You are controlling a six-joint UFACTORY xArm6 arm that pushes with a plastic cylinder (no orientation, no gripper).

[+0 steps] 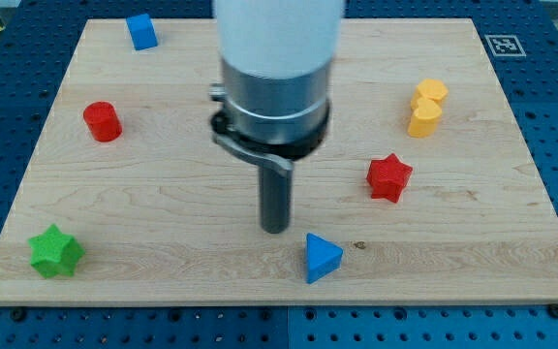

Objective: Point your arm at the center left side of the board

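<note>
No jaws exist on this arm, so there is no jaw state to tell; my tip (275,229) rests on the table (163,204) near the middle, toward the view's bottom. A blue triangular block (323,257) lies just beside it, lower right. The center left of the table sits well apart, near the red cylinder (103,121), seemingly round. A green star (55,251) occupies the lower left.
</note>
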